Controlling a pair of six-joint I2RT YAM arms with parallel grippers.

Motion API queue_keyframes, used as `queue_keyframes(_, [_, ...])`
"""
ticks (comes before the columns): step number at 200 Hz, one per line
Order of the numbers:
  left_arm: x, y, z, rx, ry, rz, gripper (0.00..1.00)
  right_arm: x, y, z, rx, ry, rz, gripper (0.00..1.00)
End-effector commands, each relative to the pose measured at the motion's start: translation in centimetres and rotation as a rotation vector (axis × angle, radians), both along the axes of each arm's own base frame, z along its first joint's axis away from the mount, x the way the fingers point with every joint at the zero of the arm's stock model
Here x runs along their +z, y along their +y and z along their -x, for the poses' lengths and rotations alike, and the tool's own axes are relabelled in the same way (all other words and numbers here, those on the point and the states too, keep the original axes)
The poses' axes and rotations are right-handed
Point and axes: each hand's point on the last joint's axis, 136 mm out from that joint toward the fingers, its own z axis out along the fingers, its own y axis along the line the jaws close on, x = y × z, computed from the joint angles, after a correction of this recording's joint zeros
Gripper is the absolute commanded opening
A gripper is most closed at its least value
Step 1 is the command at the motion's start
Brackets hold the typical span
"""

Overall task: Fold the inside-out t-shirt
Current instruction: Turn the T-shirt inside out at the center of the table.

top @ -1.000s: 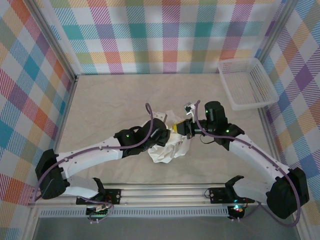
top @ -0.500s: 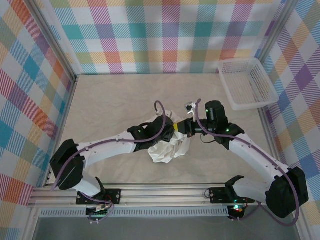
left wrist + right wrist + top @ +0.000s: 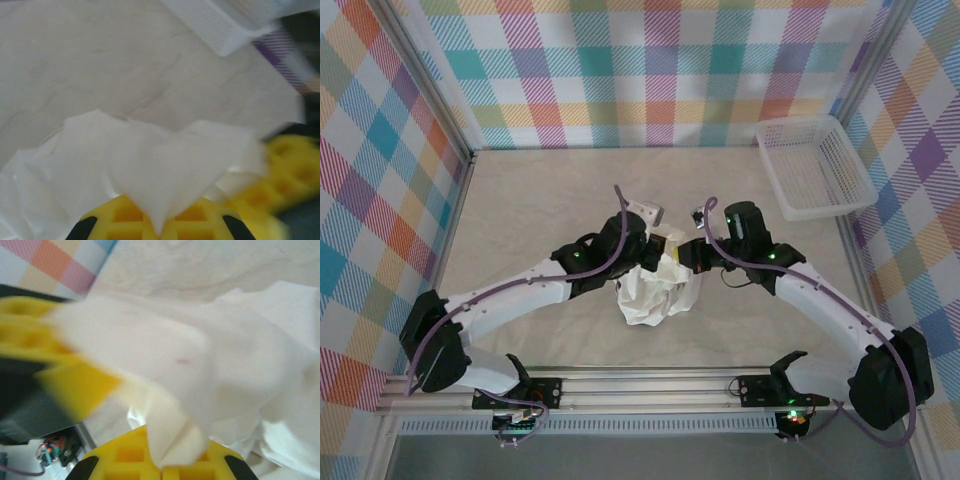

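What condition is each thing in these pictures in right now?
t-shirt: crumpled in a heap mid-table, not folded, pinched by both end effectors.
left end effector: shut on the t-shirt's fabric.
right end effector: shut on the t-shirt's fabric.
mesh basket: upright at the far right corner, apart from the t-shirt.

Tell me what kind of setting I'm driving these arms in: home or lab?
Most likely a lab test cell: checked panels wall in the table on three sides, an aluminium rail spans its near edge, and a mesh basket sits in the far right corner.
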Motion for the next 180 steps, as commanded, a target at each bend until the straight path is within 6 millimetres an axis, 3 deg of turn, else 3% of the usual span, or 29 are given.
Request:
queue_keyframes(1, [0.9,0.3,1.4,-0.098,0.04,0.035,0.0,-1.2,-1.3,-1.1,-0.083,0.023,0.103,0.01])
queue_keyframes(28, [0.4,1.2,2.3,-0.134,0.109,0.018,0.0,-1.9,-2.3,-1.7,-0.136,0.021,0.153,0.01])
queue_keyframes(43, [0.9,1.3,3.0,-0.18,0.153,0.05,0.0,-2.6,-3.0,-2.0,-0.167,0.02,0.198,0.11])
queue_keyframes(77, [2.6,5.2,2.8,-0.101,0.148,-0.002,0.0,-8.3,-11.0,-3.4,-0.427,0.066,0.615,0.18])
queue_keyframes(91, [3.6,6.5,2.9,-0.092,0.14,0.041,0.0,-9.3,-12.2,-3.2,-0.442,0.09,0.685,0.27])
queue_keyframes(105, [4.2,7.6,2.9,-0.072,0.142,0.077,0.0,-8.6,-10.3,-3.0,-0.373,0.09,0.601,0.41])
queue_keyframes(115, [4.2,8.1,2.8,-0.055,0.148,0.087,0.0,-7.5,-7.9,-2.8,-0.291,0.082,0.483,0.45])
queue_keyframes(130, [3.9,8.8,2.3,-0.011,0.156,0.086,0.0,-4.8,-3.6,-1.9,-0.137,0.076,0.257,0.4])
queue_keyframes(146, [3.5,10.2,1.6,0.075,0.161,0.063,0.0,0.1,1.2,0.0,0.08,0.071,-0.03,0.32])
queue_keyframes(162, [2.6,14.1,0.9,0.274,0.164,-0.003,0.0,5.4,4.2,2.2,0.264,0.05,-0.26,0.33])
queue_keyframes(180, [1.1,21.7,0.9,0.617,0.16,-0.1,0.0,9.8,4.9,2.9,0.329,0.001,-0.378,0.47])
